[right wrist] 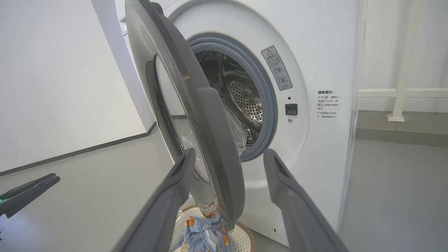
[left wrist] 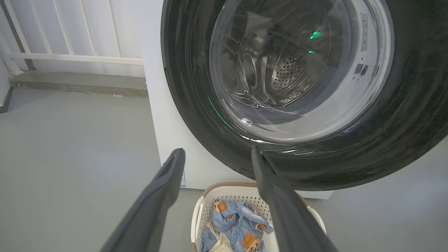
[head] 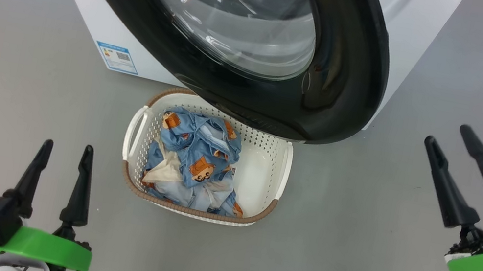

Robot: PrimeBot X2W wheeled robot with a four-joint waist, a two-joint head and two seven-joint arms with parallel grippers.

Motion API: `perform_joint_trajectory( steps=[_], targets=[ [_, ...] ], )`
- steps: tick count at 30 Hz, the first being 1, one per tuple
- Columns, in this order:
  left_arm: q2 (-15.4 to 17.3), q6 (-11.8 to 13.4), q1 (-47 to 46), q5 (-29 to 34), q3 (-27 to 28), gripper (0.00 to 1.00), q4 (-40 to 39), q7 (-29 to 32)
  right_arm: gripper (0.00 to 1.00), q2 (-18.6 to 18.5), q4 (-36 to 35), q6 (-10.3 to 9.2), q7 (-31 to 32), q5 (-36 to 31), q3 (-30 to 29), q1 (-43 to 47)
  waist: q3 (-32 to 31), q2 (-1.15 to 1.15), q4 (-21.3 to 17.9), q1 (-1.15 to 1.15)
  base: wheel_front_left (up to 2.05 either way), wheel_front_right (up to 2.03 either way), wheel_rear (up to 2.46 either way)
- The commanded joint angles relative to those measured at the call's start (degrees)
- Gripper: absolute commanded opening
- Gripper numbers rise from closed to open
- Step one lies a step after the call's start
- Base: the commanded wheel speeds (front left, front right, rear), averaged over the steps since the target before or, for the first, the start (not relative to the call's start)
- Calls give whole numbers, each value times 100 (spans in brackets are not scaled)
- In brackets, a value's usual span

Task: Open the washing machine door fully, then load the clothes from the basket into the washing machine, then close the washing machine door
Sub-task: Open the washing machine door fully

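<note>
From the head view, the washer (head: 418, 37) stands at 12 o'clock. Its door (head: 346, 74) is swung partway out and covers the far rim of the basket (head: 198, 211). The basket sits on the floor (head: 350, 249) at the centre, just before the washer, with the clothes (head: 198, 157) heaped toward its 9 o'clock side. The left end effector (head: 69, 145) hovers at 7 o'clock, fingers spread wide and holding nothing, well apart from the basket. The right end effector (head: 446, 133) hovers at 3 o'clock, also wide and empty, near the door's free edge but apart from it. In the right wrist view the door stands edge-on, with the drum (right wrist: 245, 101) showing behind it.
</note>
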Motion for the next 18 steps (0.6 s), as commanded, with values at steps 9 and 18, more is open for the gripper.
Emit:
perform_joint_trajectory(
  steps=[9, 18],
  targets=[
    [111, 50, -209, -3, 168, 100, -156, -46, 20, -355, -136, 9, -42, 218, 101, -517, 67, 0, 19, 0, 0, 0, 0],
    [111, 42, -251, -25, 132, 100, -153, -46, 0, -523, 144, 9, -42, 638, 157, -1111, 166, 0, 109, 0, 0, 0, 0]
  ],
)
